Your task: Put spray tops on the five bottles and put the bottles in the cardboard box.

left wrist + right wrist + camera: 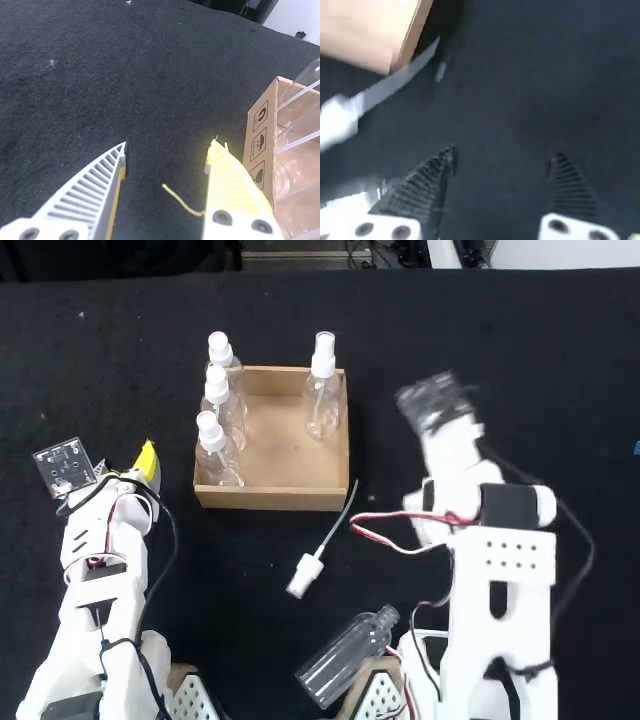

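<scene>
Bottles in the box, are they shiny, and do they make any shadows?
High view: the clear bottles in the cardboard box carry small pale glints, and the brown shows through them; any shadows on the box floor are too faint to tell. Left wrist view: bright streaks run along the bottle walls beside the box's edge. High view: the black table shows no plain shadows.

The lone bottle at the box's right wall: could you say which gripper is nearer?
Right: the right gripper is outside the box by the bottle, the left gripper beyond the opposite wall.
</scene>
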